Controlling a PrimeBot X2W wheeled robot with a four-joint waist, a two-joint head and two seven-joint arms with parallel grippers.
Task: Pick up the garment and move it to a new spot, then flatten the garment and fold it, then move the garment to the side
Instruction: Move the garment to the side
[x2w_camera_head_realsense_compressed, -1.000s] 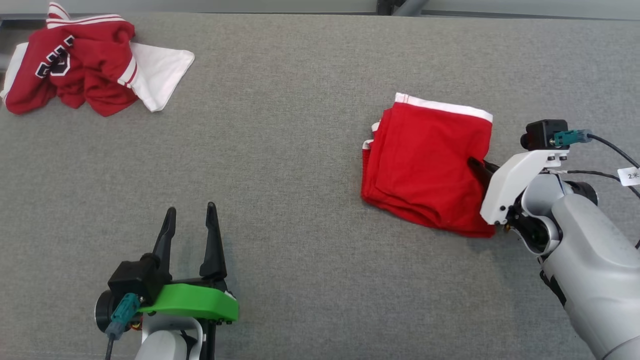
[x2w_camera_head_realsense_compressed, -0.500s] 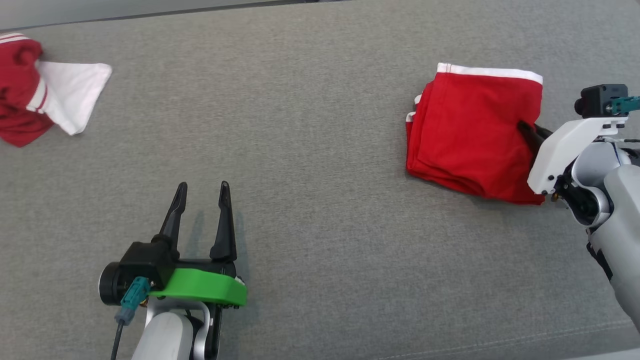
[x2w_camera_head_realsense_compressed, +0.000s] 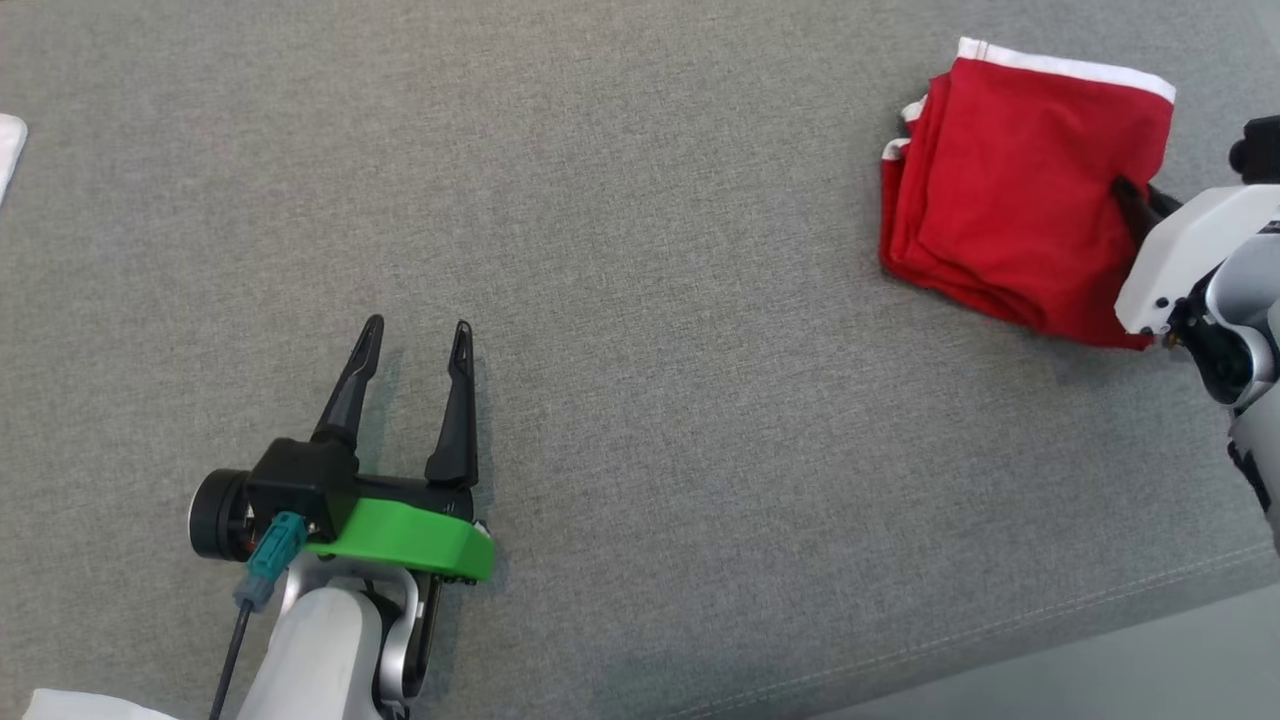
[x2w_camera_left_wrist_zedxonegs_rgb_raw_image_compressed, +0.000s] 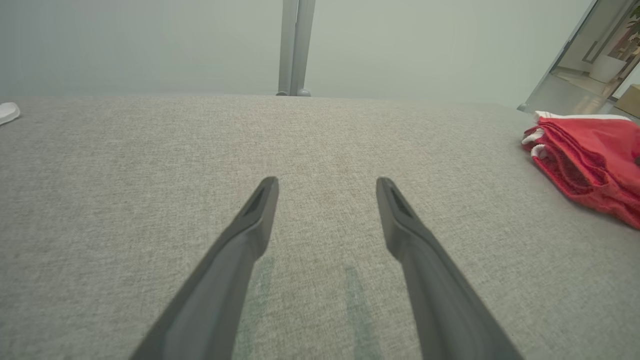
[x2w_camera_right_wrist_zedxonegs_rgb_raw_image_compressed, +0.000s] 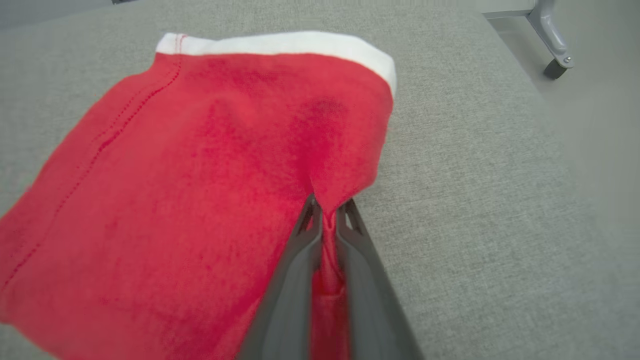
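Right end effector (x2w_camera_right_wrist_zedxonegs_rgb_raw_image_compressed: 329, 204), fingers pressed together, pinches the folded garment (x2w_camera_right_wrist_zedxonegs_rgb_raw_image_compressed: 200, 165).

Light: falling bright and even across the cloth surface.
Shadows: lying faint under the left gripper (x2w_camera_head_realsense_compressed: 417, 325).
Focus: softening toward wrist-view edges.

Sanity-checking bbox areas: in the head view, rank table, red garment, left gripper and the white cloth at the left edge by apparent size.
1. Table.
2. Garment and left gripper: they look about alike, and the gripper is nearer the camera, so unranked.
3. White cloth: a sliver, cut off by the frame edge.
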